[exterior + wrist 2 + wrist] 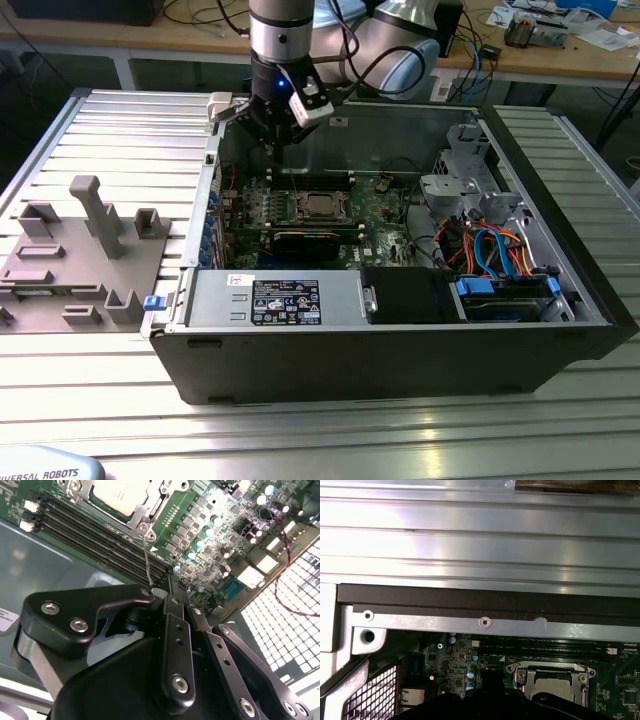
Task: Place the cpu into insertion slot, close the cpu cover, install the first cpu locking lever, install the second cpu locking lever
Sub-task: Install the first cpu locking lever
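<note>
- One cpu [319, 205] sits seated in the socket on the green board [385, 215], silver top facing up; it also shows in both wrist views [122, 492] [551, 682].
- cpu cover [150, 507] lies flat around the chip, its silvery frame bordering the metal top on all visible sides; the same frame appears in the first wrist view [520, 672].
- A thin wire lever [146, 555] runs from the cover's corner screw toward the tool, across the black memory slots [95, 532].
- Tool [272, 138] hangs above the board, off the socket toward the exterior view's left and toward the case's rear wall, clear of the chip and not touching it.
- Tool fingers [175, 645] look drawn together with nothing gripped between them, going by the second wrist view.
- Board lies inside an open dark computer case [400, 350], with a power supply [280, 300] along the near wall and drive bays with blue and orange cables [495, 250] on the exterior view's right.
- Case rests on a ribbed metal surface [120, 130]; a grey parts fixture [80, 250] sits beside it on the exterior view's left.
</note>
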Tool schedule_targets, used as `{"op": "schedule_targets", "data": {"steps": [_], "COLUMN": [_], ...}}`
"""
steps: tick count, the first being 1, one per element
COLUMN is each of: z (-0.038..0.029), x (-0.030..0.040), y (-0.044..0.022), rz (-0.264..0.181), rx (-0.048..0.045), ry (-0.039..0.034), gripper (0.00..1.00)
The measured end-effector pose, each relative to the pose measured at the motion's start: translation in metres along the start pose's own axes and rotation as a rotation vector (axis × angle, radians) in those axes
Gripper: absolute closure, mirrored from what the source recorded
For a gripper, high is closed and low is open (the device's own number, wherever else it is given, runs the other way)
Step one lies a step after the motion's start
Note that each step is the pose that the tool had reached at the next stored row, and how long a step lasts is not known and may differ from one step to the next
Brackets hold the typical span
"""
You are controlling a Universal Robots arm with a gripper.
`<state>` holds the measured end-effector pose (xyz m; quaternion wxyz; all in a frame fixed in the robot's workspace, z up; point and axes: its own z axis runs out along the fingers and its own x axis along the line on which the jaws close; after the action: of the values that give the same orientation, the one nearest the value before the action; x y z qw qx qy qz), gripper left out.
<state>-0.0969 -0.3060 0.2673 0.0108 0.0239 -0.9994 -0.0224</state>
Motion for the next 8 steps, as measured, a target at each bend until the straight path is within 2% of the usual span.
{"op": "schedule_targets", "data": {"steps": [3, 8], "z": [0.0, 0.0001], "x": [-0.0049, -0.0079], "y": [-0.0003, -0.0004], "rz": [0.0, 0.0], "rx": [0.0005, 0.0004], "ry": [0.0002, 0.0001], "gripper": [0.89, 0.89]}}
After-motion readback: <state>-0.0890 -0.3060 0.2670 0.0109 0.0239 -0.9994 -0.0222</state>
